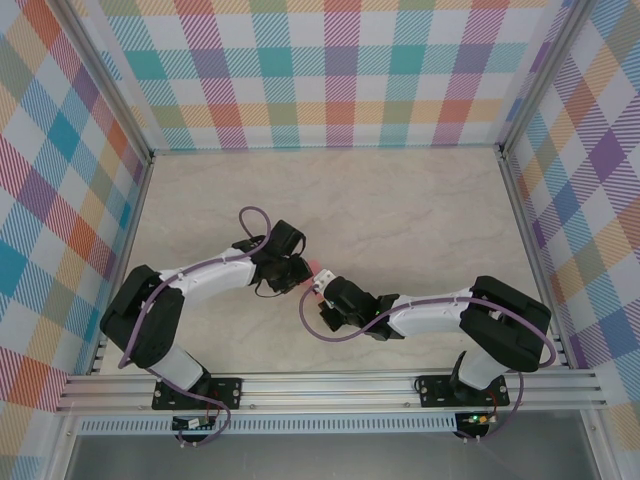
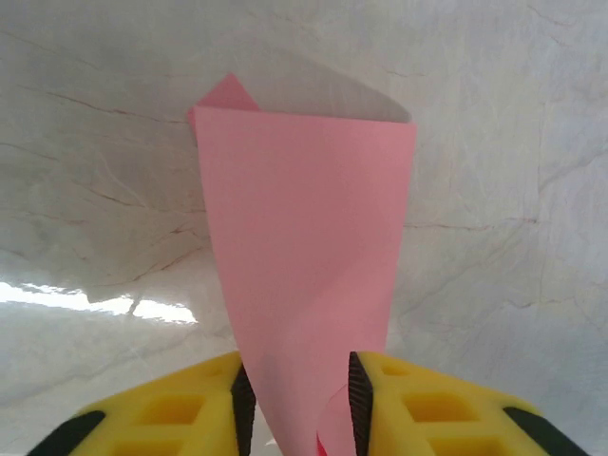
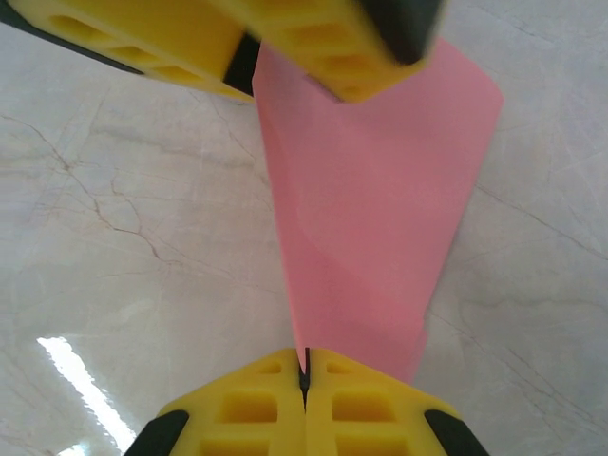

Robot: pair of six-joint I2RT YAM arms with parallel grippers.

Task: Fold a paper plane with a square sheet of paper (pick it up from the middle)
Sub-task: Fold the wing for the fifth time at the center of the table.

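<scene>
Both arms meet over the middle of the pale marble-patterned table [image 1: 420,200], and the thin salmon-pink paper sheet [image 1: 315,272] hangs between them, lifted clear of the surface. It is folded now, with slanted creases that narrow it toward one end.

From the right wrist view, the right gripper [image 3: 306,380] has its yellow fingers pressed tight together, seam closed, and the narrow end of the paper sheet [image 3: 380,190] is nipped right in that seam. That's a firm pinch. At the top of the same view sits the left gripper [image 3: 275,66], with the paper's far end running in between its fingers.

Over on the left wrist view, the left gripper [image 2: 296,418] shows its jaws parted, black pads well apart, with the paper sheet [image 2: 304,237] rising through the gap and curling against the right-hand pad. It fans wider away from the fingers [image 2: 180,418], and a small folded corner pokes out at its far left tip.

From above, the left gripper [image 1: 298,272] and right gripper [image 1: 325,292] sit just beside each other, pink showing between them.
</scene>
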